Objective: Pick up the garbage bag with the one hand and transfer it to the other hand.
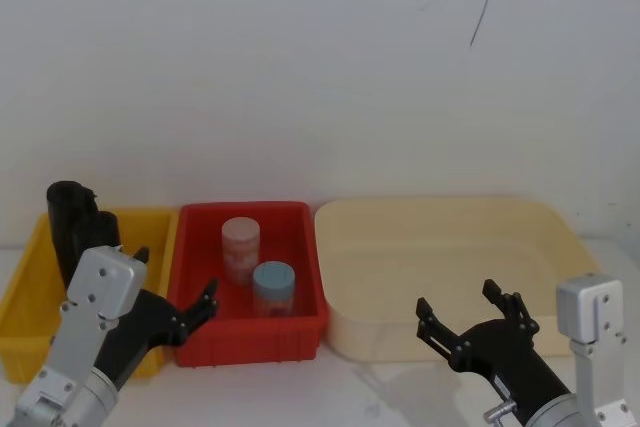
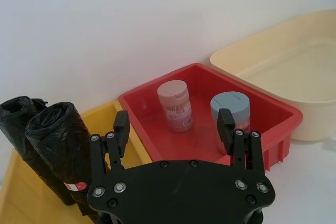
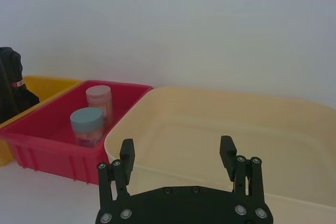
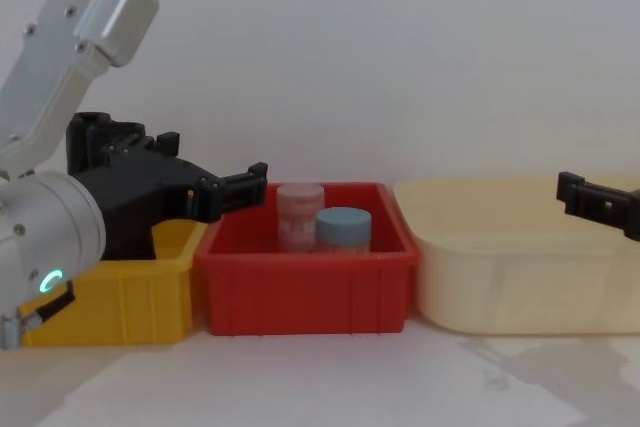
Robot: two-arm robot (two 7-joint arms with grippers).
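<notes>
Left gripper (image 1: 175, 274) hangs above the table (image 1: 330, 392) before the yellow bin (image 1: 20, 297) and red bin (image 1: 260, 339), jaws open and empty; right gripper (image 1: 456, 299), jaws also open, hangs before the cream tub (image 1: 370, 332). Garbage bag (image 1: 68, 219) stands on end at the yellow bin's back left, just beside a second black roll (image 1: 106, 229).

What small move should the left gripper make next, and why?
Probably shift the left gripper toward the robot's left, over the yellow bin. It is open and empty, pointing at the red bin, while the garbage bag stands in the yellow bin's back corner. The right gripper hangs open by the cream bin.
</notes>
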